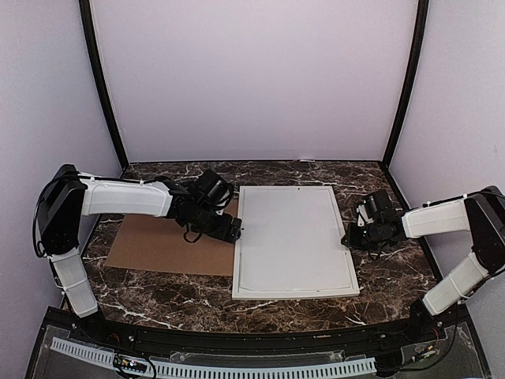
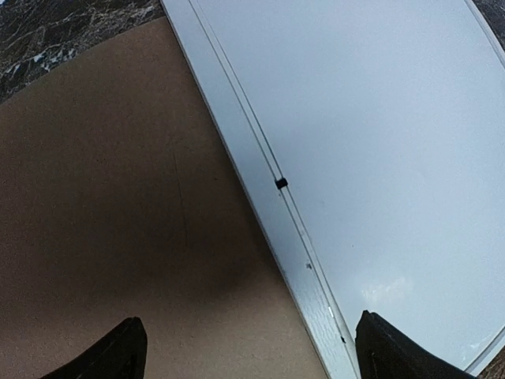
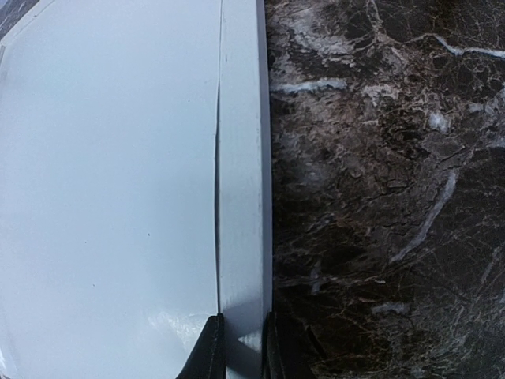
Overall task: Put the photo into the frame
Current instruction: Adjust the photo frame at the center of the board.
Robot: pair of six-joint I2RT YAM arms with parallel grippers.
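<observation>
Two grippers work one frame, which lies flat at the middle of the marble table. A plain white sheet fills it; I cannot tell whether that is the photo face down. At the frame's 3 o'clock edge the right gripper is clenched on the white rail. At 9 o'clock the left gripper hangs spread wide, over the rail and the brown board beside it.

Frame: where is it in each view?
Top external: frame lies flat in the centre.
Left wrist: frame fills the right side, its border running diagonally.
Right wrist: frame fills the left half.
Shared landmark: marble table beside it.
</observation>
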